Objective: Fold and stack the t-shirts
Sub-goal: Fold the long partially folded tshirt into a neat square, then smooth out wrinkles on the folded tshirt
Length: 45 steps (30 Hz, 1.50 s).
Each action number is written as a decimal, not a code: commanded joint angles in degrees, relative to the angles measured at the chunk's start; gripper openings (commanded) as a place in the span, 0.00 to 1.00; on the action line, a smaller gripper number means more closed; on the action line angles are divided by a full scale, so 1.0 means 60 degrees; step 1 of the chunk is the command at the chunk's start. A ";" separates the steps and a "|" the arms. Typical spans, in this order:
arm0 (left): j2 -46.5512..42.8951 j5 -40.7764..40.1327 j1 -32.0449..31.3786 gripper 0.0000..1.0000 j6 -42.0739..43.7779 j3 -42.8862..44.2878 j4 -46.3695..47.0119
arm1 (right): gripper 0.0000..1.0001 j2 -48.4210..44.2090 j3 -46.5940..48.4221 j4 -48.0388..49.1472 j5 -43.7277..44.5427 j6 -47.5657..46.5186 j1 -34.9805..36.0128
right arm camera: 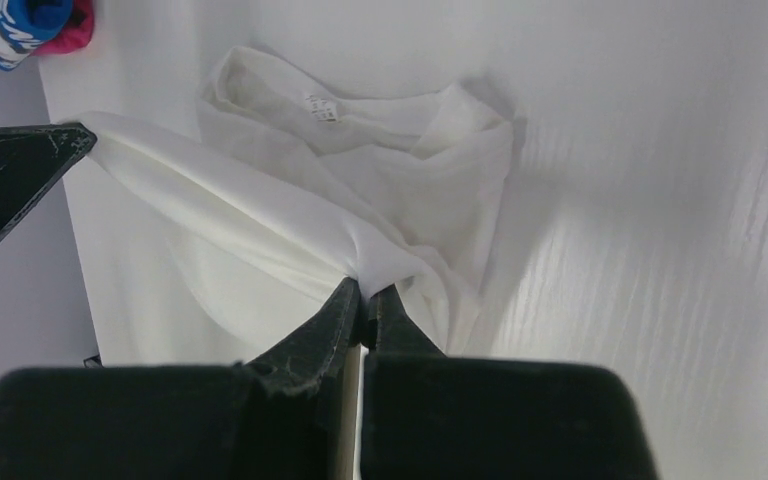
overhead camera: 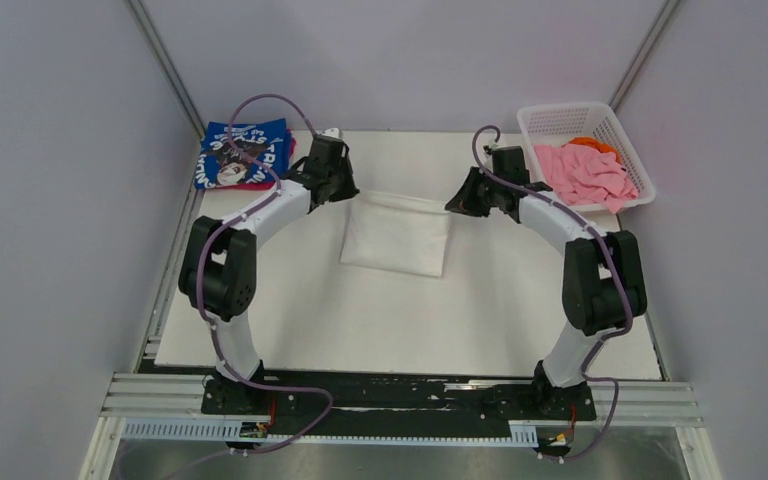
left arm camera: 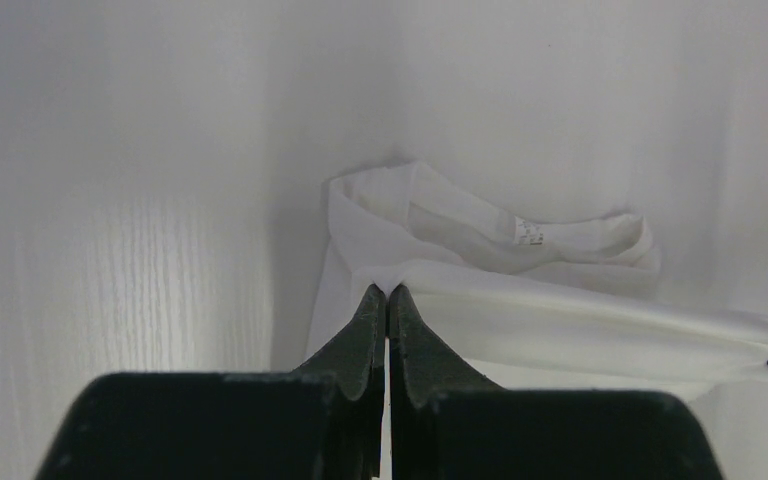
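White lettering ran across the folded royal-blue t-shirt (overhead camera: 243,152), but it was partly hidden by the left arm's hose. The white t-shirt (left arm camera: 560,320) carried a small neck label (left arm camera: 528,232); its print was illegible.

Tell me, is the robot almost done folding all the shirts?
About halfway. Done: the blue t-shirt lies folded in the far left corner. In hand: the left end effector and right end effector both pinch the white t-shirt, mid-fold. Left: the pink t-shirt and orange t-shirt, crumpled in the basket.
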 commanded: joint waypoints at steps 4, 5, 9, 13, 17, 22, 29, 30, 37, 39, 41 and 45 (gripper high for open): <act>0.1229 -0.0442 0.0442 0.00 0.0501 0.1233 -0.0122 | 0.00 0.1103 0.0794 0.0415 0.0484 -0.0194 -0.0605; 0.1413 -0.0385 0.0445 0.00 0.0526 0.1341 -0.0124 | 0.01 0.1274 0.0883 0.0425 0.0410 -0.0166 -0.0635; 0.1779 -0.0323 0.0483 0.16 0.0608 0.1744 -0.0224 | 0.31 0.1686 0.1240 0.0420 0.0358 0.0001 -0.0717; 0.1613 0.0329 0.0498 0.79 0.0699 0.1914 -0.0122 | 0.94 0.1537 0.1217 0.0412 -0.0040 0.0125 -0.0700; 0.1082 0.1342 0.0492 0.99 0.0683 0.1525 0.0212 | 1.00 0.0866 0.0729 0.0464 -0.0178 0.0143 -0.0535; 0.0285 0.2704 0.0491 1.00 0.0424 0.0514 0.0948 | 1.00 -0.0244 -0.0123 0.0924 -0.0669 0.0089 -0.0068; 0.0578 0.3922 0.0491 1.00 0.0148 0.0329 0.1813 | 1.00 0.0051 -0.0363 0.2512 -0.1799 0.1058 -0.0027; 0.0990 0.4207 0.0491 1.00 0.0189 0.0621 0.1854 | 1.00 0.0286 -0.0197 0.2607 -0.1911 0.1159 -0.0028; 0.3130 0.4241 0.0491 1.00 0.0399 0.2500 0.0658 | 1.00 0.2616 0.1397 0.3108 -0.2005 0.1871 -0.0081; 0.3474 0.4025 0.0502 1.00 0.0405 0.2668 0.0537 | 1.00 0.3059 0.1532 0.3100 -0.1676 0.2071 -0.0107; 0.3823 0.3907 0.0516 1.00 0.0466 0.2953 0.0147 | 1.00 0.3404 0.1485 0.3073 -0.1446 0.2160 -0.0158; 0.4132 0.3816 0.0535 1.00 0.0423 0.2887 -0.0154 | 1.00 0.3731 0.0983 0.2991 -0.1390 0.2287 -0.0234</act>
